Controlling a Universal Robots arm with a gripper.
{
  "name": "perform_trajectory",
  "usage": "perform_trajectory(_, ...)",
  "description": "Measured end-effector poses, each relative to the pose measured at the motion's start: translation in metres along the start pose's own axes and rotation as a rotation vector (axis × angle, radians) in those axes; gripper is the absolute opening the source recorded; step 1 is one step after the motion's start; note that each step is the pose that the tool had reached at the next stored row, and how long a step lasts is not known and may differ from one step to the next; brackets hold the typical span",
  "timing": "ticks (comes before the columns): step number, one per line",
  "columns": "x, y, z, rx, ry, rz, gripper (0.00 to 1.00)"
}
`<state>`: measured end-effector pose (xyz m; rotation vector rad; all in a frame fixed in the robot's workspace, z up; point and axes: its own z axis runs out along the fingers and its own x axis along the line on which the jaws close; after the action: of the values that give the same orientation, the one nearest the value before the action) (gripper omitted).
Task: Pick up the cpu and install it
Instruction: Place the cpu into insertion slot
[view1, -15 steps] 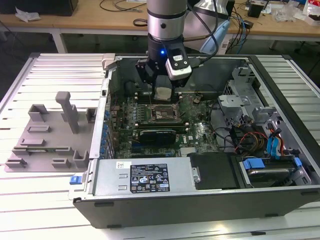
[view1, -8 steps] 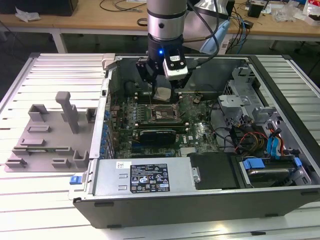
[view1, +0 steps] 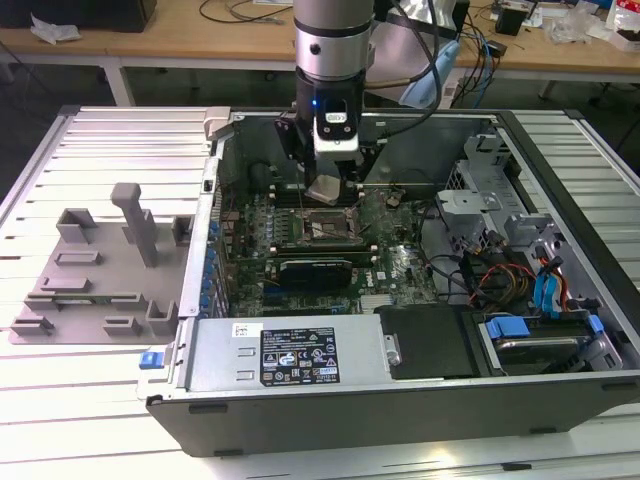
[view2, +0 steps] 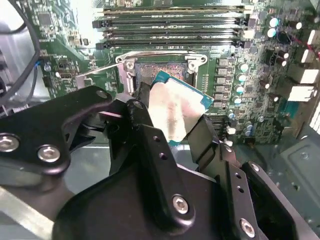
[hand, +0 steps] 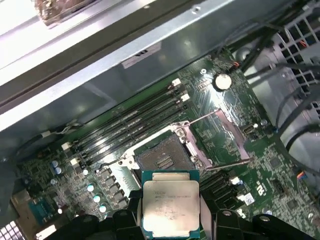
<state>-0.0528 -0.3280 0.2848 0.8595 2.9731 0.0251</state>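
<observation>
**A:** What do we see in the big box?

**B:** We see an open computer case (view1: 215, 350) lying on the slatted desk (view1: 60, 400). Inside it lies a green motherboard (view1: 400, 265). In the middle of the board is the square socket (view1: 322, 228), and its metal frame (hand: 220, 131) is flipped open. A dark card (view1: 315, 268) sits just beside the socket. At the exterior view's right, inside the case, we see a bunch of cables (view1: 490, 275) and a drive with blue tabs (view1: 535, 345).

**A:** Where is the cpu?

**B:** The cpu (hand: 171, 206) is in the end effector (view1: 330, 182). Two black fingers (view2: 145, 107) pinch it by its sides, and we see its silver top in both wrist views. It hangs in the air over the socket, close to it but not in it. In the exterior view it looks a bit tilted.

**A:** What else is around?

**B:** Long memory slots (hand: 130, 125) run next to the socket, and a round coin battery (hand: 222, 80) sits near the open frame. Outside the case, at the exterior view's left, a grey plastic fixture (view1: 100, 270) with upright blocks rests on the desk, well apart from the arm.
</observation>
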Motion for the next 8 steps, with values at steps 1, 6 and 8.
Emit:
perform_trajectory(1, 0.0, 0.0, 0.0, 0.0015, -0.001, 0.036, 0.55)
perform_trajectory(6, 0.0, 0.0, 0.0, 0.0058, -0.0041, 0.144, 0.55)
perform_trajectory(8, 0.0, 0.0, 0.0, 0.0076, -0.0053, 0.186, 0.55)
